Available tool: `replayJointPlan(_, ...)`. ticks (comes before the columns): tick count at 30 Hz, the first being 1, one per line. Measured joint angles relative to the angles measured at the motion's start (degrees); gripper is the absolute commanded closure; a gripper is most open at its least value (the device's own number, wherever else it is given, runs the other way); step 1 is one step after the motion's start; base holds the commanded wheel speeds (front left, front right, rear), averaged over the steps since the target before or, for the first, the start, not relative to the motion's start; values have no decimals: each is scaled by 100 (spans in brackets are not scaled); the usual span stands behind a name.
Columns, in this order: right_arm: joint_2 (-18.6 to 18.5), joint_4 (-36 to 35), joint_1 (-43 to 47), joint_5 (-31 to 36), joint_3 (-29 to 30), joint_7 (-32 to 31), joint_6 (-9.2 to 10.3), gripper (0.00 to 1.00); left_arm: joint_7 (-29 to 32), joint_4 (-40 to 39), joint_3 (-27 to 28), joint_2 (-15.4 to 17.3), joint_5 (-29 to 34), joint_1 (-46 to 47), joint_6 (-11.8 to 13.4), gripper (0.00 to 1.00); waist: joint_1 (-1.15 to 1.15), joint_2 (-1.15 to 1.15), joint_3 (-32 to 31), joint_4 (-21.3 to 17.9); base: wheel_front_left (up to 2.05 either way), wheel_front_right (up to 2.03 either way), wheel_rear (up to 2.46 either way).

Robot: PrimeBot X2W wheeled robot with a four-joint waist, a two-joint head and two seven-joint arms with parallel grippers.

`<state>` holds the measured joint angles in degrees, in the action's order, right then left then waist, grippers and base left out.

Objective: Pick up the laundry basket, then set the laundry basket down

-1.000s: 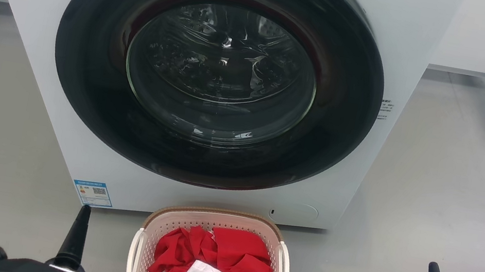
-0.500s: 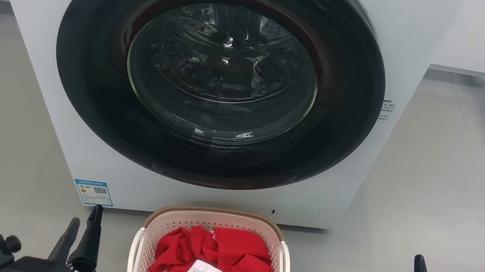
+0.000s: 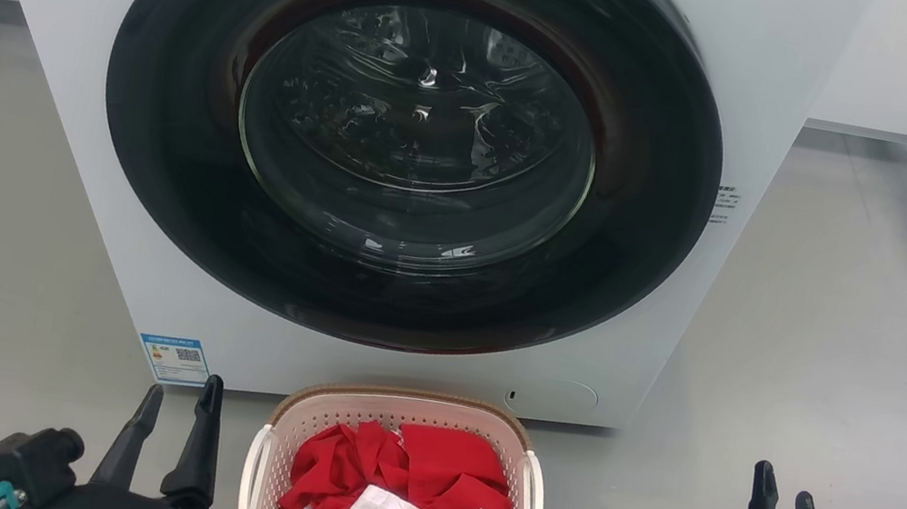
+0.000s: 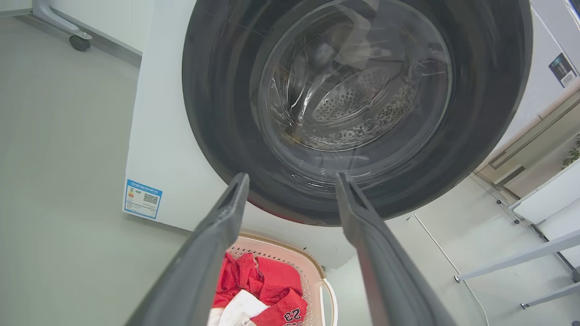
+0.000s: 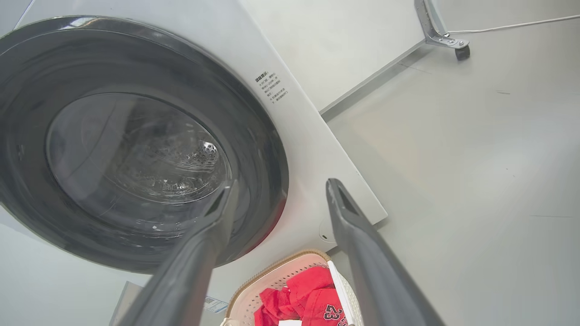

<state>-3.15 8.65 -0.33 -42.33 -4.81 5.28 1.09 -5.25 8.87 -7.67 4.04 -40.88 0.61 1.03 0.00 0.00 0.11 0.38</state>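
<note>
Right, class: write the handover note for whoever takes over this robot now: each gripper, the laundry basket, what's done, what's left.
Left gripper: open, empty, left of the laundry basket, not touching it.
Right gripper: open, empty, farther off on its right.
Basket: on the floor before the washer, red clothes inside.
Done: nothing lifted yet.
Left: grasp the handles, lift, set down.
</note>
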Motion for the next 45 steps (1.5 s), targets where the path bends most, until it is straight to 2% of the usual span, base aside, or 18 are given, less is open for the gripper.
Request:
replayJointPlan(1, -3, -69, 1, 186, -40, 41, 27, 0, -45, -29, -19, 0, 233, -5, 26, 0, 0, 0, 4, 2, 0, 0, 0)
replayJointPlan(4, -7, -107, 2, 382, -85, 87, 51, 0, -91, -60, -31, 0, 404, -13, 52, 0, 0, 0, 7, 4, 0, 0, 0)
replayJointPlan(22, -55, -637, 125, 2167, -382, 491, 326, 0, -499, -469, -288, -5, 2370, -116, 320, 0, 0, 0, 40, 25, 0, 0, 0)
replayJointPlan(42, -64, -1089, 232, 3914, -666, 903, 605, 0, -926, -888, -552, -26, 4133, -232, 610, 0, 0, 0, 104, 35, 0, 0, 0)
replayJointPlan(45, -65, -1120, 234, 3939, -670, 920, 605, 0, -926, -910, -554, -36, 4157, -232, 611, 0, 0, 0, 110, 35, 0, 0, 0)
